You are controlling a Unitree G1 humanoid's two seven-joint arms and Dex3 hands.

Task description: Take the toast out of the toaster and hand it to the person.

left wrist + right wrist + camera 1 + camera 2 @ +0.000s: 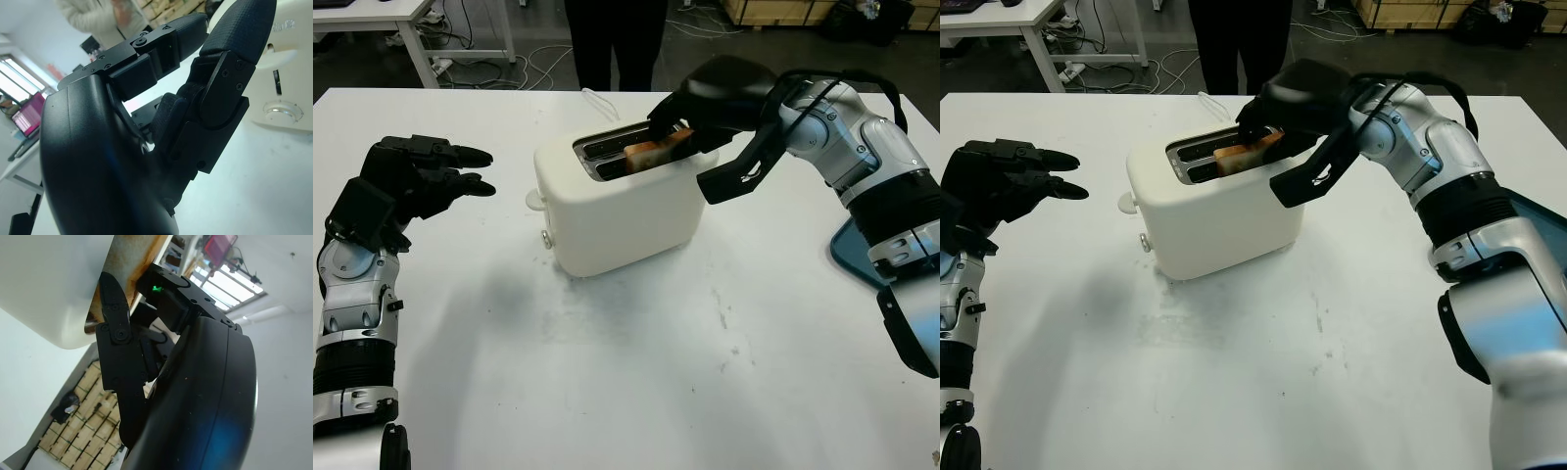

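A white table (636, 392) is spreading under everything; cables (524, 64) are trailing over the dark floor (372, 69) beyond, near a white desk (372, 15) and stacked wooden crates (773, 10).

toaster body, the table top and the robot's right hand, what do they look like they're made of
Toaster: probably moulded plastic, cream, satin; rounded corners and a soft sheen, though painted metal is possible.
Table: likely white laminate or painted board, matte, with grey scuffs in front of the toaster.
Right hand, opening around the toast: black hard plastic shell, glossy, highlights on its curve.
Left hand, open beside the toaster: looks the same.

Toast (656, 152) in toaster (626, 211) on table (626, 372)
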